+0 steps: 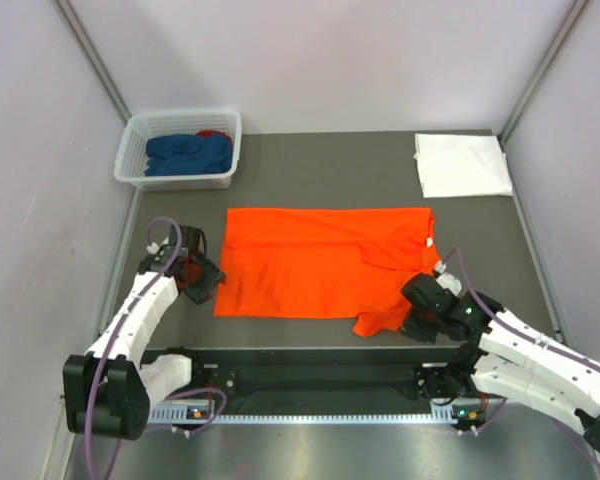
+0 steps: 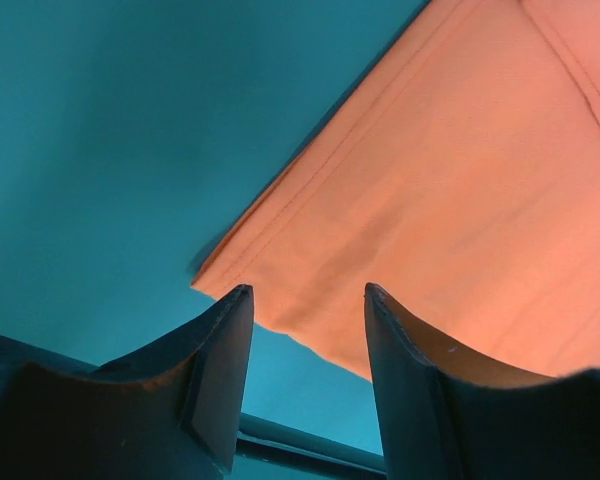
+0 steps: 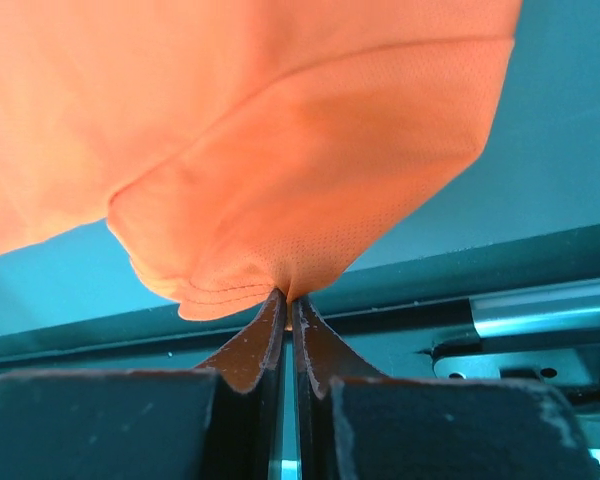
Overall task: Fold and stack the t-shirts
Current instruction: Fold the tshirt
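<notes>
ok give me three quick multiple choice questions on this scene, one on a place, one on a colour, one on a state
1. Where on the table does the folded white shirt lie?
A. far right corner
B. far left corner
C. near edge, between the arms

2. What colour is most of the clothing in the basket?
A. green
B. blue
C. yellow

3. How is the right gripper?
A. open above the table
B. shut on nothing
C. shut on the orange shirt

Answers:
1 A, the top view shows it at the far right.
2 B, blue cloth fills the basket.
3 C, the right wrist view shows the jaws closed with orange cloth pinched between them.
</notes>
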